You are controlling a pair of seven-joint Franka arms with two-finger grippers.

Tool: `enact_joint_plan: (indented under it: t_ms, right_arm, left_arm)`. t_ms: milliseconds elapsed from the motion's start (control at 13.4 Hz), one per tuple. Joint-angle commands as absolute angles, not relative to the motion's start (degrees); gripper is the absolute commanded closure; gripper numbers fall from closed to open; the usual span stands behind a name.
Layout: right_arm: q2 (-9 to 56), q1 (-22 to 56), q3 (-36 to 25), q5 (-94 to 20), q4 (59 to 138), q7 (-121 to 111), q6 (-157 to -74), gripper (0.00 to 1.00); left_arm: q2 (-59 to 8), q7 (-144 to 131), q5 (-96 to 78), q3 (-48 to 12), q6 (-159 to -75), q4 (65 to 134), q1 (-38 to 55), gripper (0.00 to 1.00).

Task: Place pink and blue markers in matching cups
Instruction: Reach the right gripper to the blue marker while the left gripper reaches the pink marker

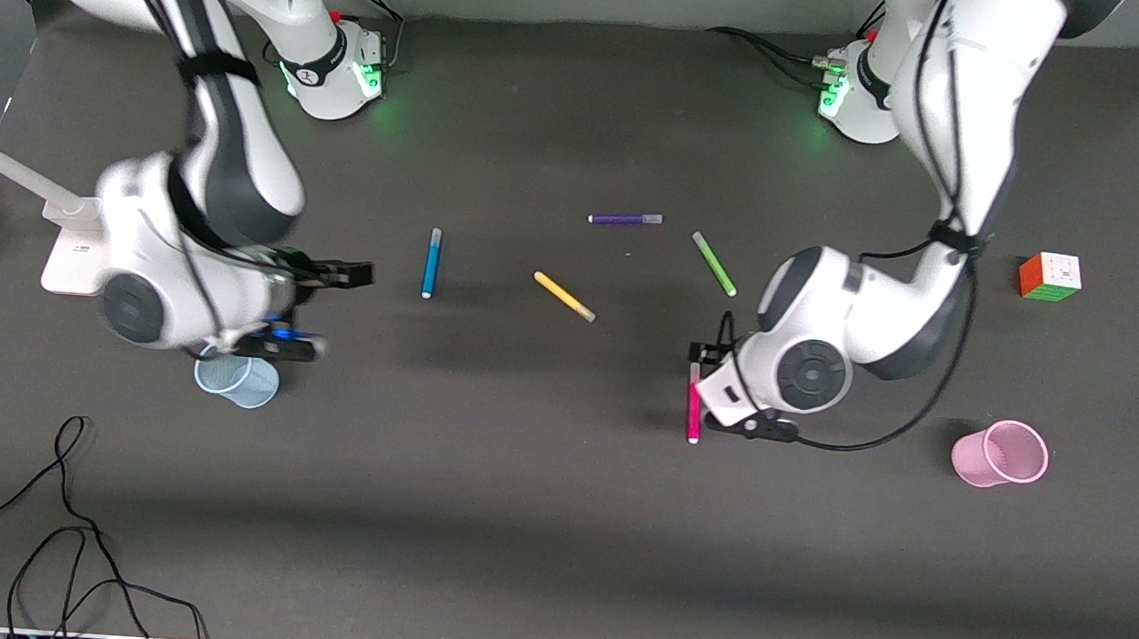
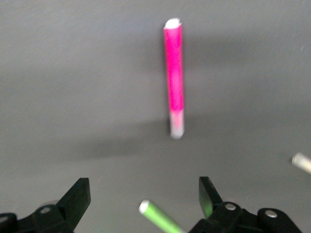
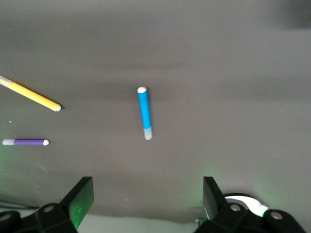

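**Both markers on the mat, both cups empty**

Front view: neither of the 2 placements is done. The slim blue felt-tip marker [image 1: 430,263] lies flat on the dark matte tabletop [image 1: 556,519], about midway between the edges and toward the right arm's end. The magenta-pink felt-tip marker [image 1: 694,408] lies flat too, toward the left arm's end and closer to the camera-side edge. The translucent, ribbed, tapered pale blue plastic cup [image 1: 237,380] stands upright near the right arm's end, partly under that arm's wrist; the matching pale pink cup [image 1: 1003,453] stands upright too, its mouth facing up, near the left arm's end. Both look empty. A purple marker [image 1: 625,219], a green marker [image 1: 714,263] and a yellow marker [image 1: 564,296] lie scattered mid-table; a multicoloured puzzle cube [image 1: 1050,276] sits toward the left arm's edge.

Left wrist view: the left gripper [image 2: 145,194] hangs over the mat with fingers spread wide, holding nothing, the glossy pink marker lying just ahead of it.

Right wrist view: the right gripper [image 3: 147,194] is likewise spread and empty, the blue marker ahead of it.

What remains, judging from this: 2 grasps, 2 carries, 2 drops.
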State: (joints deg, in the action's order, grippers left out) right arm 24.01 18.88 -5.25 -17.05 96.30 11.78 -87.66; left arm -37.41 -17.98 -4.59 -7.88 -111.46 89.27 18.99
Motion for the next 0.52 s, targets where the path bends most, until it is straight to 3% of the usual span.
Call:
enact_joint_plan:
  t_ms: [0,150,449]
  right_arm:
    - [32.0,19.6,-5.4,-20.8,93.4,11.9,-87.2,0.0]
    - [34.4,21.7,-5.4,-22.8,94.0,12.2,-90.2,0.0]
    - [35.7,22.6,-5.4,-26.2,96.0,13.8,-93.5,0.0]
  left_arm:
    - [-41.9,-19.9,-5.0,-7.1,-118.8,88.9,20.8,0.03]
    - [-43.7,-20.0,-4.9,-7.1,-121.5,89.2,20.9,0.05]
    - [-45.0,-20.0,-4.5,-7.0,-123.8,90.1,21.0,0.26]
